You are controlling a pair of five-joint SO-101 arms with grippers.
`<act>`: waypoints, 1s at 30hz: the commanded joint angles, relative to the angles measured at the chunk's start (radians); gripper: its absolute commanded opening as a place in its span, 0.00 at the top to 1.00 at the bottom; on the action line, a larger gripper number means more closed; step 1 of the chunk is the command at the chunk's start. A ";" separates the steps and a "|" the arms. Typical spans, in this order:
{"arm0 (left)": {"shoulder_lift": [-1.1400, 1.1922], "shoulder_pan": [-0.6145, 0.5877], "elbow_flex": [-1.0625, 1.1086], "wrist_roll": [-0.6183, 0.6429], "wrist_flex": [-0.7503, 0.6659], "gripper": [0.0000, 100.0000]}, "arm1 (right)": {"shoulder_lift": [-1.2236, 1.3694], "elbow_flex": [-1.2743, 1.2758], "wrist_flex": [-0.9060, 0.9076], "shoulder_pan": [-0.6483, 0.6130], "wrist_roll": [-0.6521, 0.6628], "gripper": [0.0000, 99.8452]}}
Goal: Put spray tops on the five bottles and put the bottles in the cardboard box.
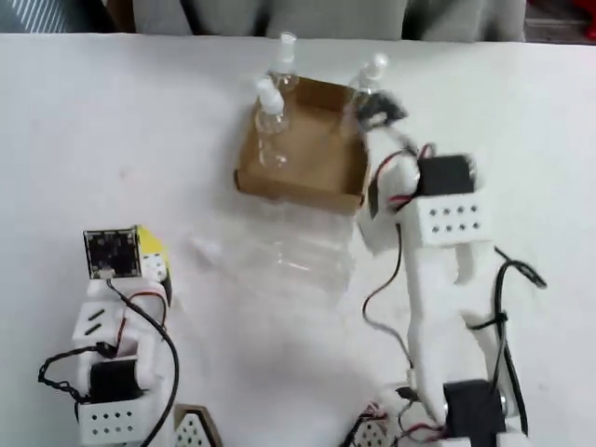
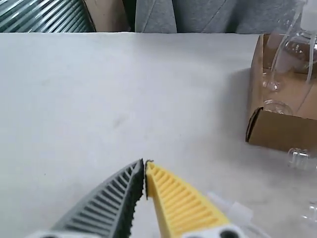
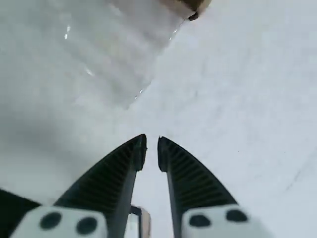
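Observation:
The cardboard box (image 1: pixel 346 186) stands at the far middle of the table. Three clear bottles stand at its far side. One wears a white spray top (image 1: pixel 269 96), another by the right corner too (image 1: pixel 372 69), and so does the third (image 1: pixel 285 58). My right gripper (image 3: pixel 151 141) hovers over the table near the box's near right corner (image 3: pixel 190 7), shut but for a narrow slit, holding nothing. Far from the box at the near left, my left gripper (image 2: pixel 144 166) rests shut and empty. A loose spray top (image 2: pixel 233 210) lies beside its yellow finger (image 2: pixel 183 203).
Two clear bottles without tops lie on their sides just in front of the box. The dark camera board on my right arm hovers by the box's far right corner. Bare white table stretches to the far left.

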 commanded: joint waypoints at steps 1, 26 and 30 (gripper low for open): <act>-0.013 -0.015 -0.003 -0.009 -0.014 0.98 | -0.111 0.130 0.004 -0.096 0.236 0.98; -0.013 -0.015 -0.003 -0.011 -0.012 0.98 | 0.091 0.399 -0.650 -0.412 0.554 0.81; -0.013 -0.015 -0.003 -0.011 -0.014 0.98 | 0.183 0.321 -0.648 -0.409 0.554 0.76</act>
